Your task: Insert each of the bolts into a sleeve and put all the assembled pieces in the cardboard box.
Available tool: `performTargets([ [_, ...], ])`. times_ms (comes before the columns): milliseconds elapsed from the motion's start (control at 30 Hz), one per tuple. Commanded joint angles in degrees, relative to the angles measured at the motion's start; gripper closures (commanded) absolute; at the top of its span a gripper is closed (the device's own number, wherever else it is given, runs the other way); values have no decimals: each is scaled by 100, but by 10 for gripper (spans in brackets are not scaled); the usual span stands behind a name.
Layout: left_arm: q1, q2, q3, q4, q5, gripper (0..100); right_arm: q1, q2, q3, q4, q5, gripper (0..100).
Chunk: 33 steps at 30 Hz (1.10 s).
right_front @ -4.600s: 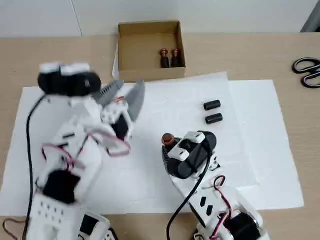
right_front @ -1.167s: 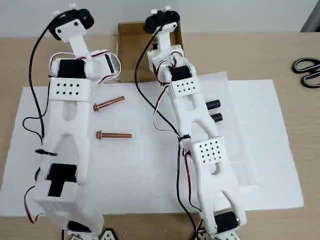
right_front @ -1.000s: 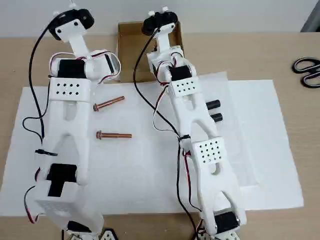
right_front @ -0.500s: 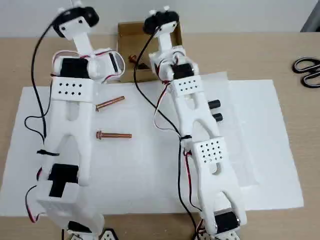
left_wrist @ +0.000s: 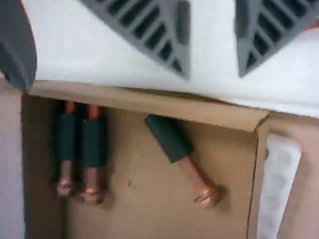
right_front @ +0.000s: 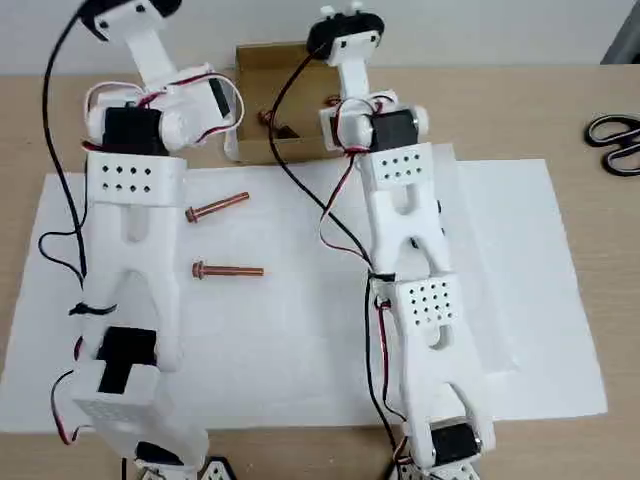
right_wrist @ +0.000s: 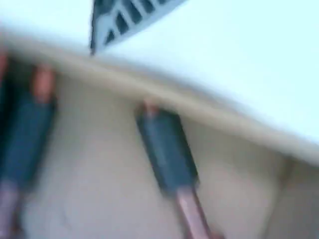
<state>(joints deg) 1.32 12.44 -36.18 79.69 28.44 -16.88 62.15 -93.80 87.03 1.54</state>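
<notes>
Both arms stretch across the white paper (right_front: 300,350) toward the cardboard box (right_front: 262,75) at the far side of the table (right_front: 520,110); the left arm (right_front: 130,200) ends just beside the box's left wall, and the right arm (right_front: 405,190) reaches over its right part. In the left wrist view the left jaws stand open; the 2 grey fingers (left_wrist: 149,30) are apart, with only paper (left_wrist: 214,64) between them, and they hover over the paper's edge just short of the box's (left_wrist: 149,102) near wall. Inside the box lie 3 assembled pieces, each a copper bolt in a dark sleeve; a first piece (left_wrist: 66,144) and a second piece (left_wrist: 93,144) lie close side by side, and a slanted piece (left_wrist: 179,154) lies apart from them, its sleeve end up against the near wall. The right wrist view is blurred; it looks down into the same box (right_wrist: 99,199) with the slanted piece (right_wrist: 167,154) near the middle; whether the right jaws are open or closed I cannot tell. In the high view the slanted piece's head (right_front: 265,118) shows between the 2 arms. On the paper 2 bare bolts lie just beside the left arm; a tilted bolt (right_front: 217,207) lies nearer the box, and a level bolt (right_front: 228,270) lies apart from it, nearer the arm bases. Scissors (right_front: 612,142) lie on the table at its right edge, off the paper.
</notes>
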Motion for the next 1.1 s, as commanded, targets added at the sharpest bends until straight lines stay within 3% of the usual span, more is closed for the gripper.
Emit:
performTargets([
  [0,176,-149,-752,484,0,961,-13,-954,-255,637,18,786],
  [133,387,-149,-1262,1081,0,961,-84,-1288,-255,1226,18,786],
  [500,360,-149,-2273,2084,26,964,-163,-2193,0,1323,-211,786],
  [800,352,-659,-2246,2075,26,964,-92,-4092,3279,1314,-229,786],
  [1067,352,-659,-2237,2075,26,964,488,-5666,5732,1262,-255,786],
])
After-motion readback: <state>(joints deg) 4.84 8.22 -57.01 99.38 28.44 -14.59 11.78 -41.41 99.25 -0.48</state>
